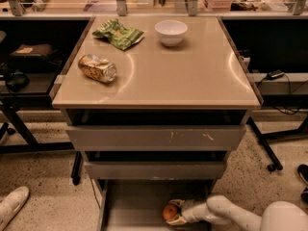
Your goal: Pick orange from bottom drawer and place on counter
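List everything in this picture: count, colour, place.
counter: one, beige, above the drawers
bowl: one, white, far side of the counter
bag: one, green, crumpled, left of the bowl
can: one, gold, crushed, lying on the counter's left side
upper drawers: two, grey, under the counter
bottom drawer: one, grey, lowest, pulled out
orange: one, orange, right side of the bottom drawer
shoe: one, white, lower left corner
arm: one, white, reaching in from lower right
gripper: one, at the orange in the bottom drawer
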Robot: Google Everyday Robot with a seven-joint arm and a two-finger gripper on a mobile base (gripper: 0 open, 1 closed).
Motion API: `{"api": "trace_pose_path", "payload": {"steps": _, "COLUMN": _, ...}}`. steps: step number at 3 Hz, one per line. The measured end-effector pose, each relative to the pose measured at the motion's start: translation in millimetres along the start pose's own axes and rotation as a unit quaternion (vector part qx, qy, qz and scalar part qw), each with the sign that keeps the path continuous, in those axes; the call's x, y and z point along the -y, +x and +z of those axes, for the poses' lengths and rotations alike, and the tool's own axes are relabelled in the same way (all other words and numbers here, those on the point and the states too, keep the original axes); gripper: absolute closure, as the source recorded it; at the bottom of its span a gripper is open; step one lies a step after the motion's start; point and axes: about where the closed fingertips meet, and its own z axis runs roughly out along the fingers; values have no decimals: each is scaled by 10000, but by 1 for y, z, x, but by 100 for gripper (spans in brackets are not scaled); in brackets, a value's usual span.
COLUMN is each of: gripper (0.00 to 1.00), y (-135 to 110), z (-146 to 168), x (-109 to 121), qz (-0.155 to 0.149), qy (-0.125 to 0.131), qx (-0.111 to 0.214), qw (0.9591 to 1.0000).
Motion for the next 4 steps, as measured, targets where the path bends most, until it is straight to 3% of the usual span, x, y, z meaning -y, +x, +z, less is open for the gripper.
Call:
{"api": "trace_pose_path", "payload": {"steps": 1, "gripper": 88, "y": 0, "z": 0, "x": 0, "qz": 3, "qy": -7, "qx": 1, "qw": 10000}}
{"api": "trace_pose_path", "payload": {"steps": 2, "gripper": 100, "y": -4, "z": -15, "x": 0, "qz": 28, "qy": 13, "qx": 12, "qw": 10000}}
{"api": "trace_pose_path", "payload": {"steps": 4, "gripper": 100, "y": -39, "z": -104, "x": 13, "qz": -233, "qy": 437, "qx": -79, "qw": 9987}}
